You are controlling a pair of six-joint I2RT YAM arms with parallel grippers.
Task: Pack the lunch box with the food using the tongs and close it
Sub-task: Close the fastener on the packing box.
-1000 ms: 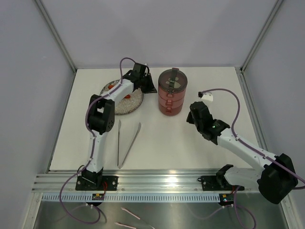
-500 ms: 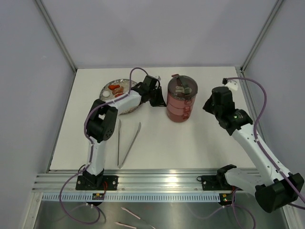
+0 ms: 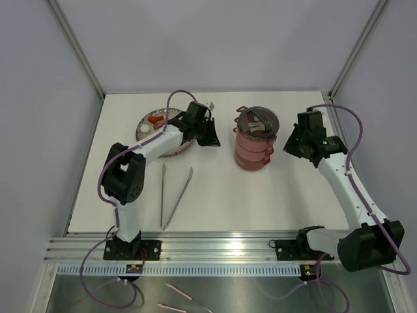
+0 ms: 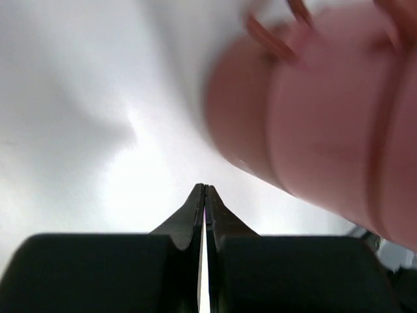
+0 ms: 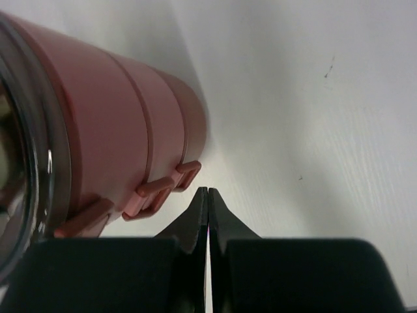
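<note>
The lunch box (image 3: pixel 255 145) stands as a stack of three dark-red tiers in the middle of the table, with a clasp across its top. It fills the left of the right wrist view (image 5: pixel 111 130) and shows blurred in the left wrist view (image 4: pixel 326 124). My left gripper (image 3: pixel 214 138) is shut and empty, a short way to the left of the stack (image 4: pixel 205 189). My right gripper (image 3: pixel 285 147) is shut and empty just right of the stack, its tips beside the loop side handles (image 5: pixel 163 190). The tongs (image 3: pixel 173 195) lie on the table nearer the front. Food (image 3: pixel 154 119) lies on the plate.
A grey speckled plate (image 3: pixel 177 150) sits at the back left, partly under my left arm, with a white piece (image 3: pixel 143 130) at its left edge. Enclosure walls rise behind and on both sides. A metal rail runs along the near edge.
The lunch box has slid right and a little nearer, with my left gripper now farther from it. My right arm has moved a little further right, still on the box's right side.
</note>
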